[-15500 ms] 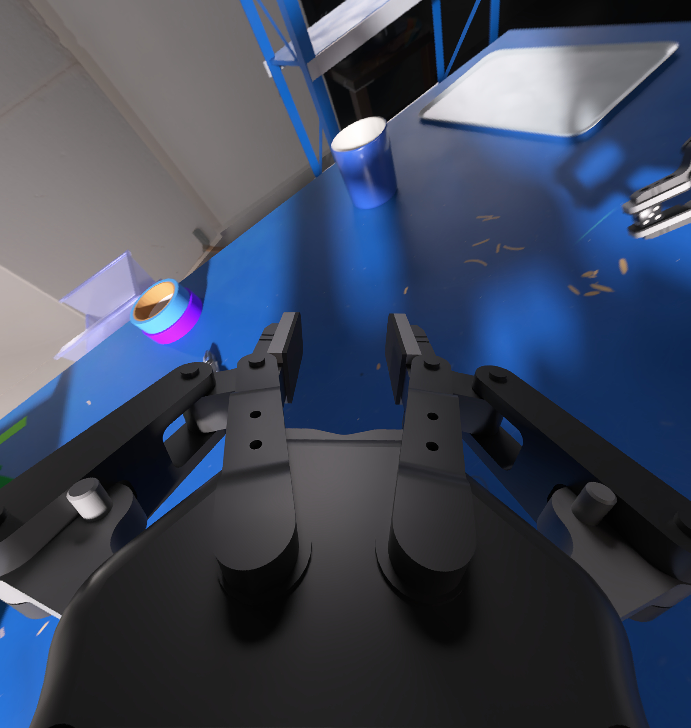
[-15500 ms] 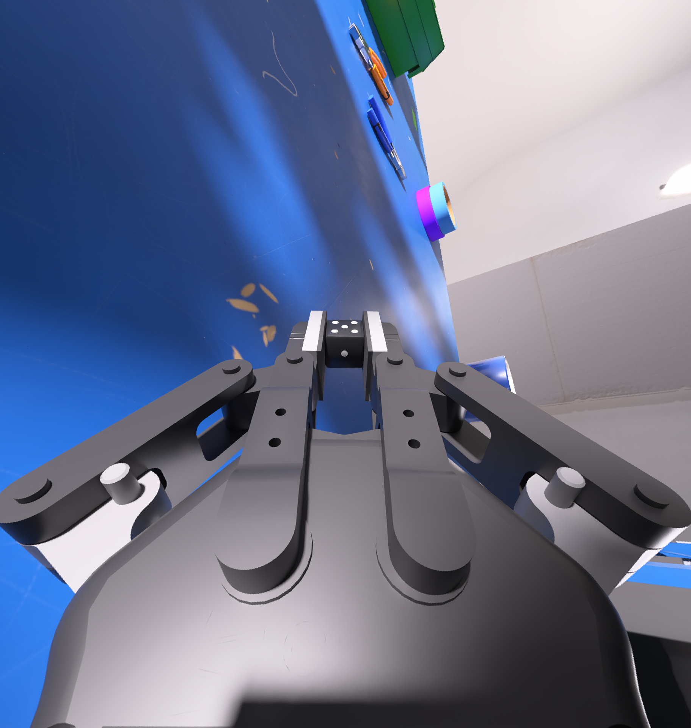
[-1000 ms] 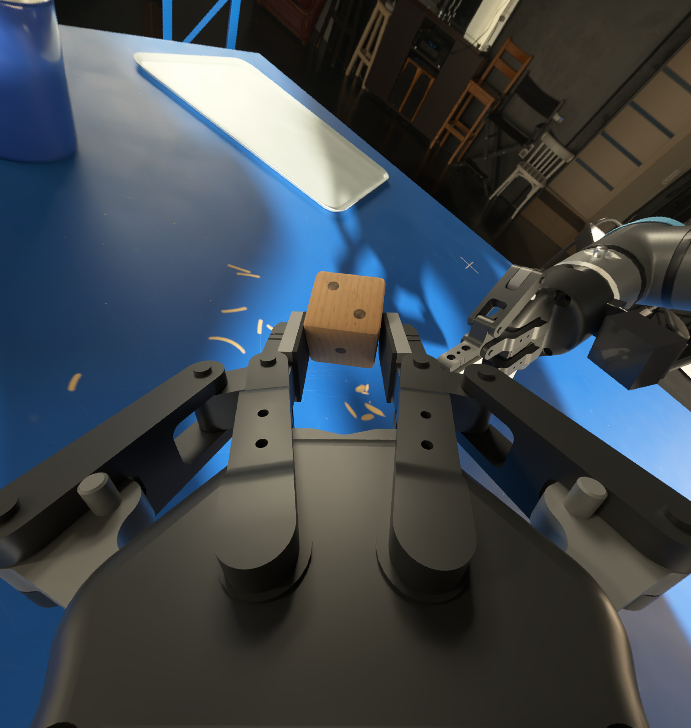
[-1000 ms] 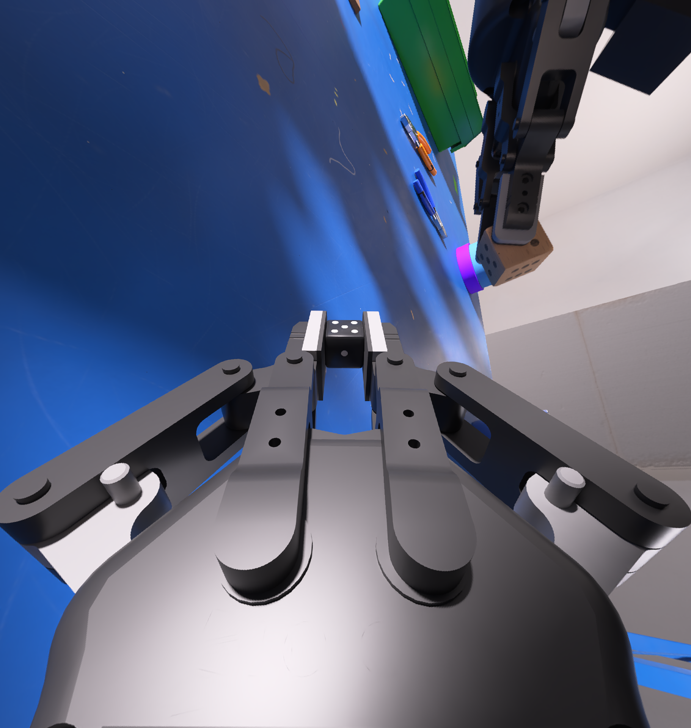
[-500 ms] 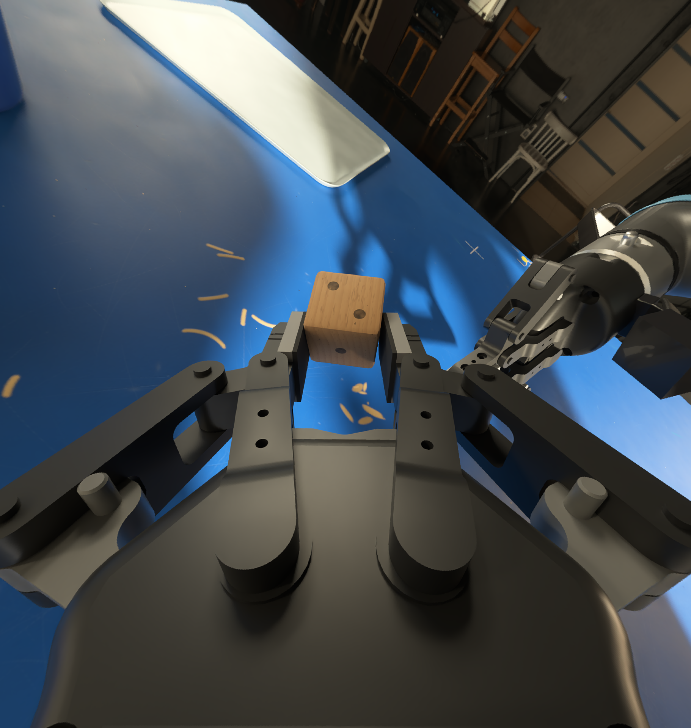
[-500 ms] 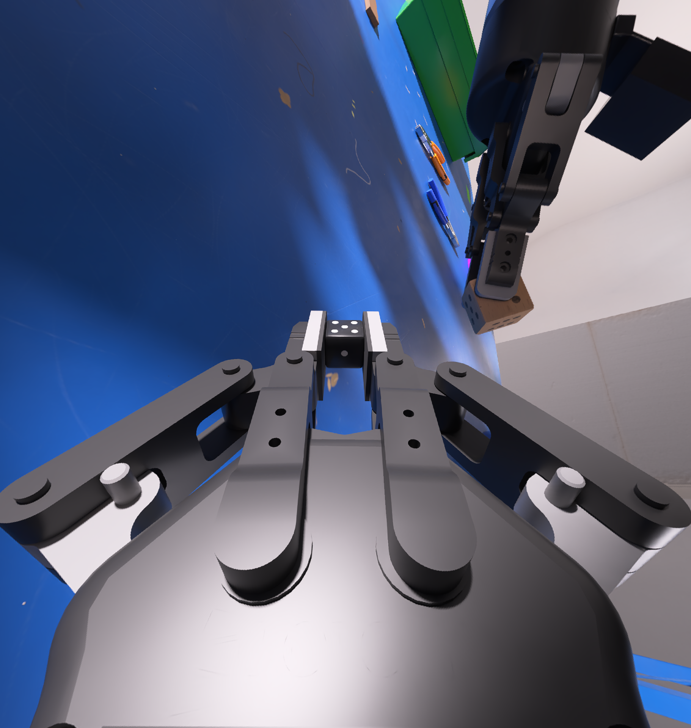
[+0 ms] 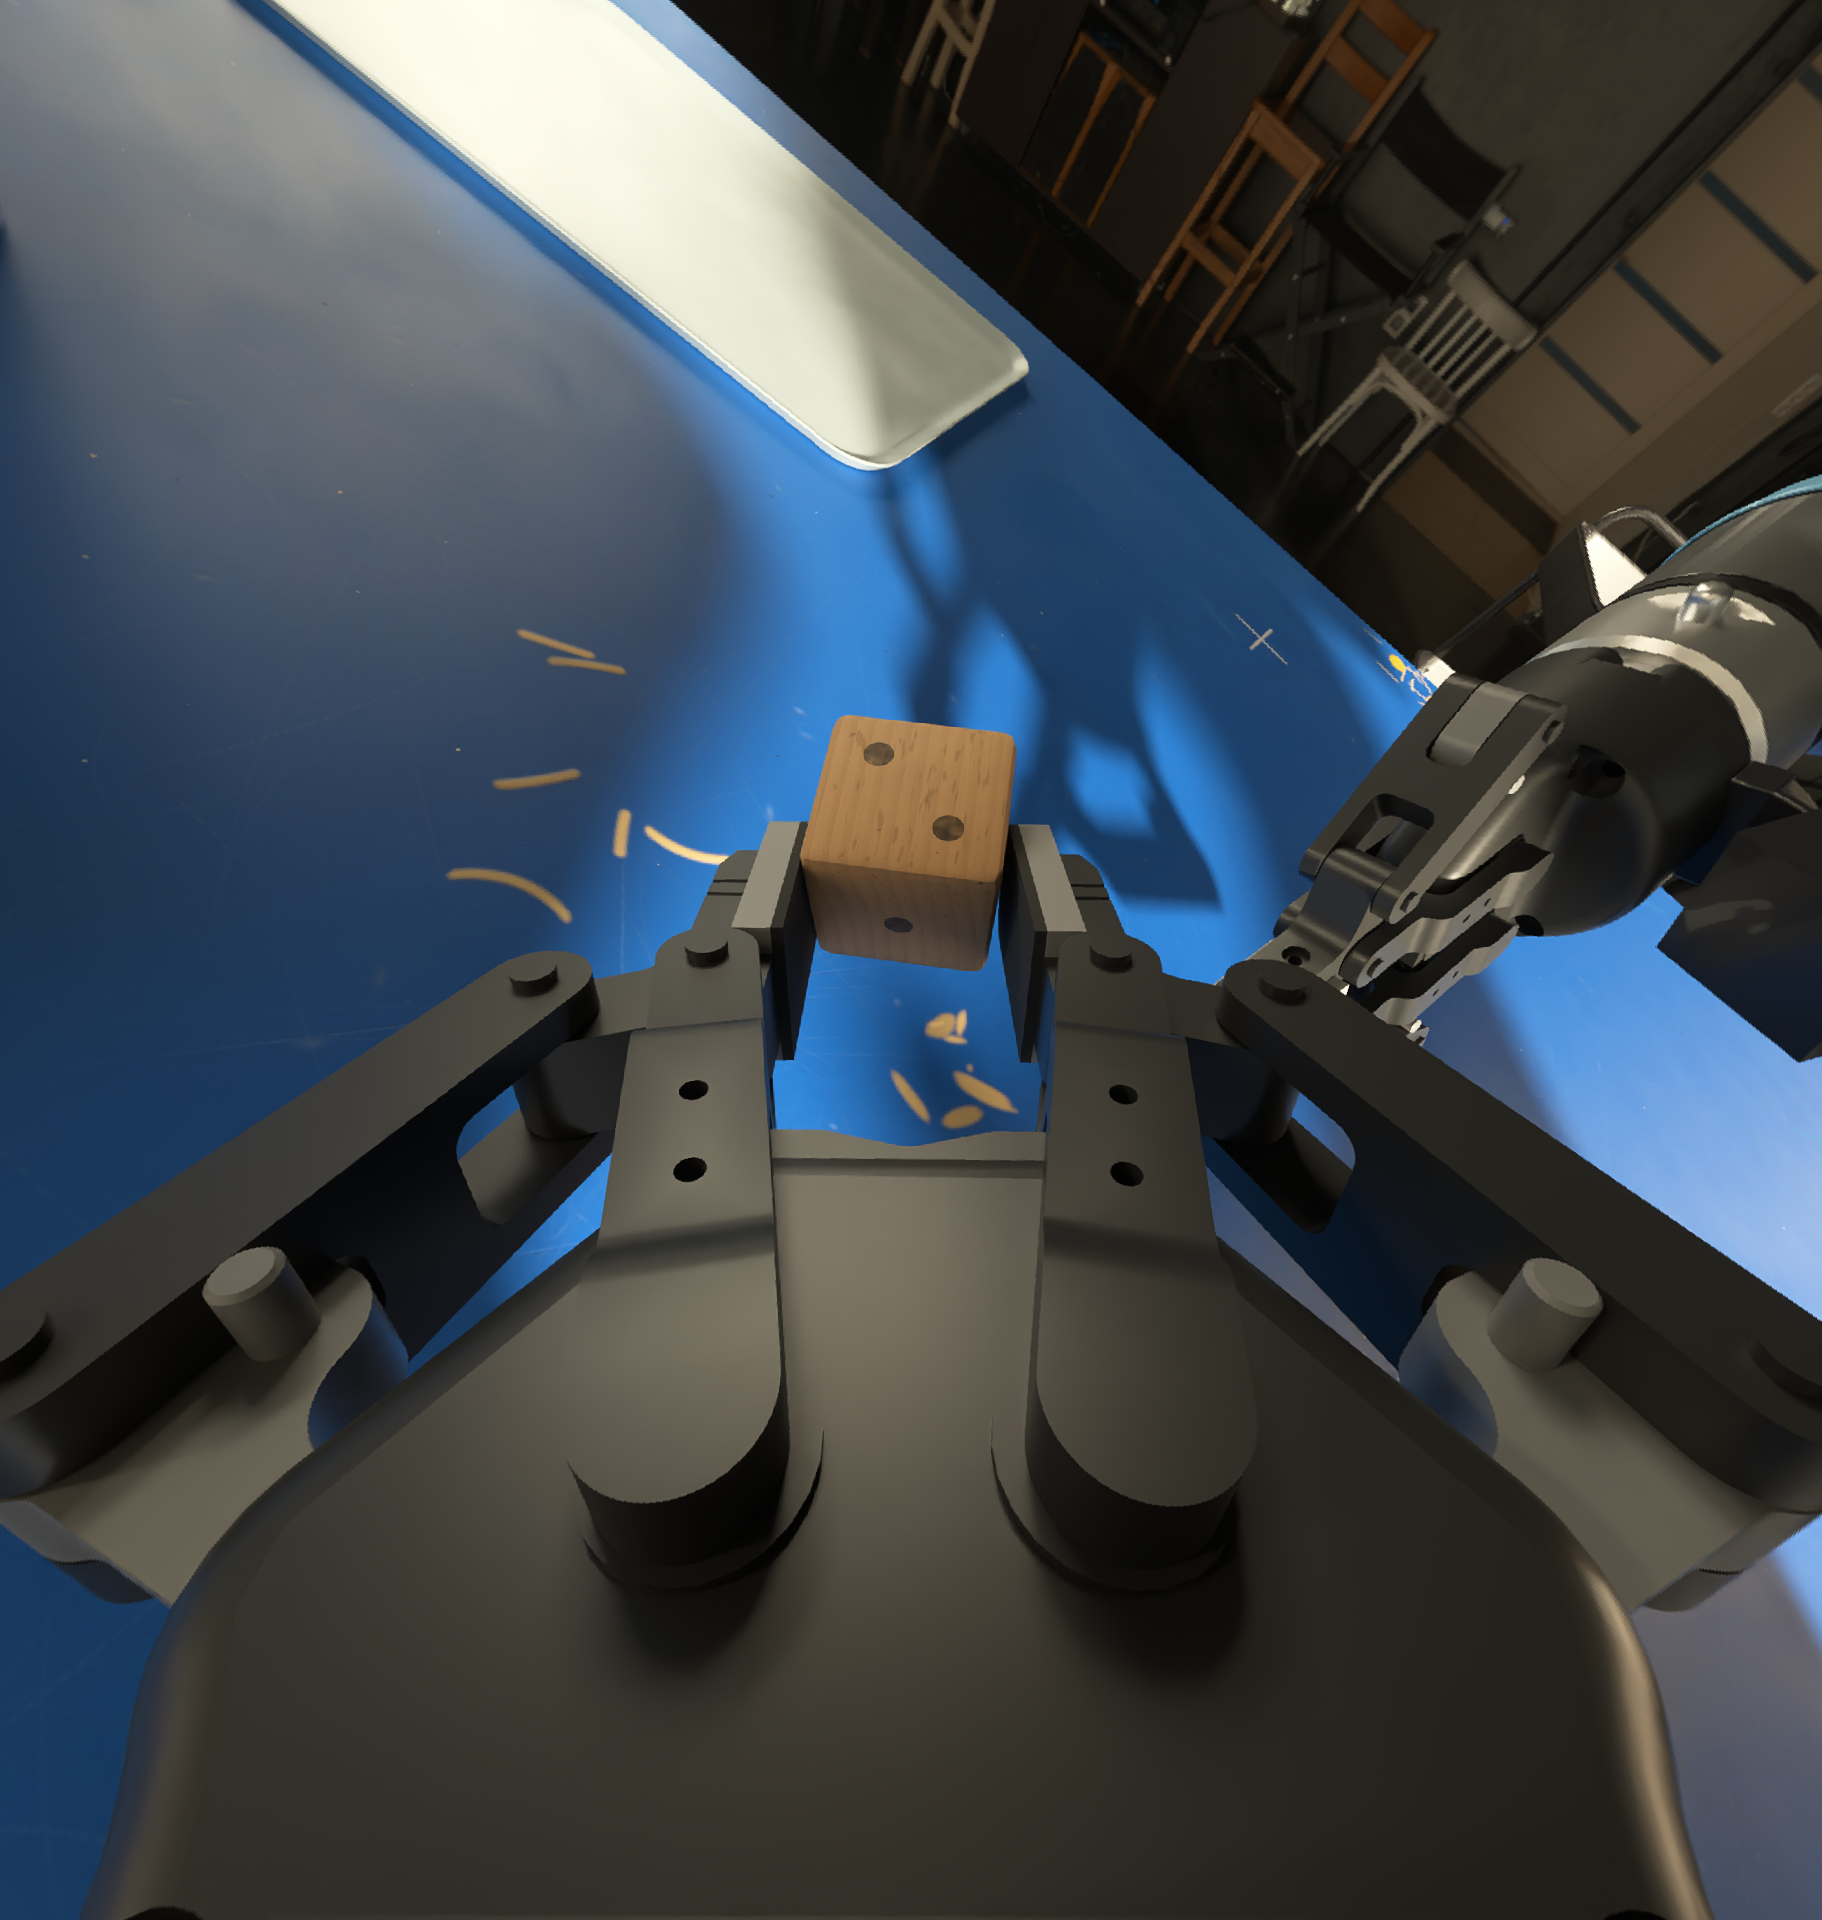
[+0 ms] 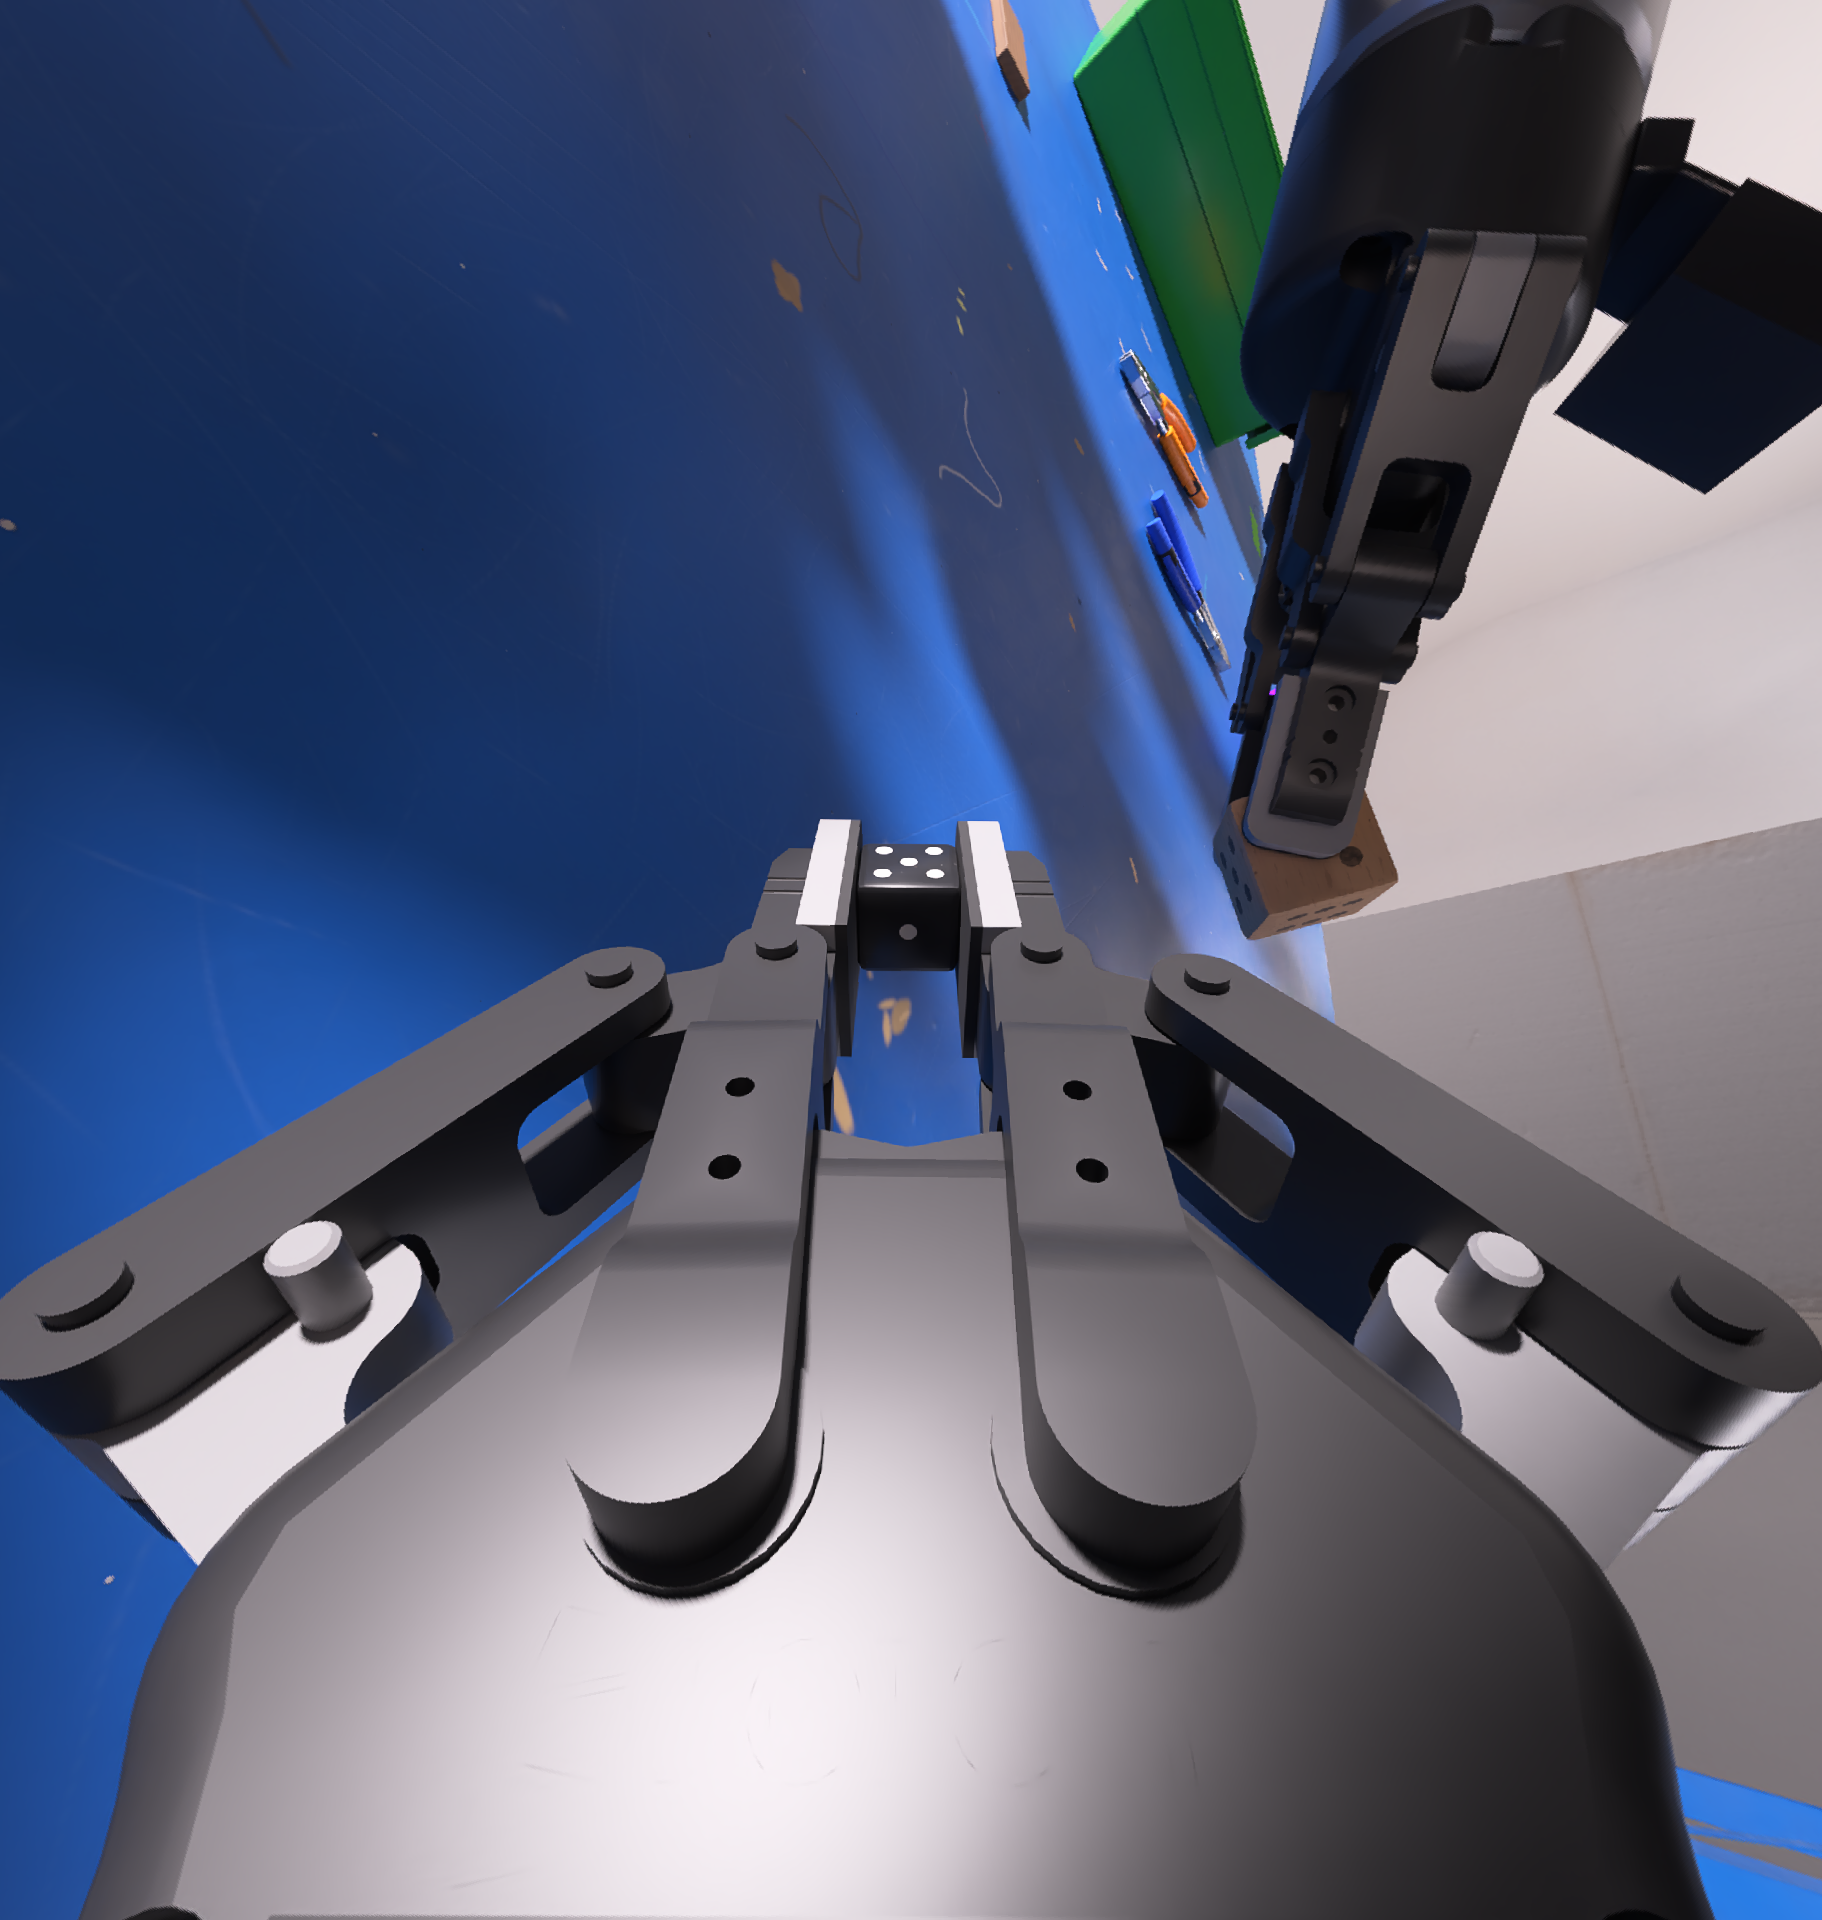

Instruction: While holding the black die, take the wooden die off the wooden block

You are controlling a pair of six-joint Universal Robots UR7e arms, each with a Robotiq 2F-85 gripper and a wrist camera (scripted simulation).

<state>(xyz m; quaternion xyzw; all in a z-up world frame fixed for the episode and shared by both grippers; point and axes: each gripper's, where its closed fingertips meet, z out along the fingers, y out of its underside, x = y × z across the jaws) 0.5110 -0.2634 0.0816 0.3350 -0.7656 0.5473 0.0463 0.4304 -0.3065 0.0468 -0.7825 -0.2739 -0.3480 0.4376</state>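
My left gripper (image 7: 905,883) is shut on the wooden die (image 7: 907,836) and holds it above the blue table. The same die (image 8: 1312,883) shows at the right of the right wrist view, clamped in the left gripper (image 8: 1302,831). My right gripper (image 8: 907,878) is shut on the small black die (image 8: 907,894) with white pips. The right gripper also shows at the right of the left wrist view (image 7: 1395,997), low over the table. A small piece of wood (image 8: 1011,47) lies far off at the top of the right wrist view; I cannot tell whether it is the wooden block.
A flat white tray (image 7: 699,218) lies at the far side of the blue table (image 7: 263,520). Wood shavings (image 7: 533,779) are scattered under the left gripper. A green box (image 8: 1177,208), an orange tool (image 8: 1172,426) and a blue tool (image 8: 1182,571) lie along one table edge.
At 15.5 s ago my left gripper was open and empty; it holds the wooden die now. Over the last second it carried the die closer to the right gripper, whose grip is unchanged.
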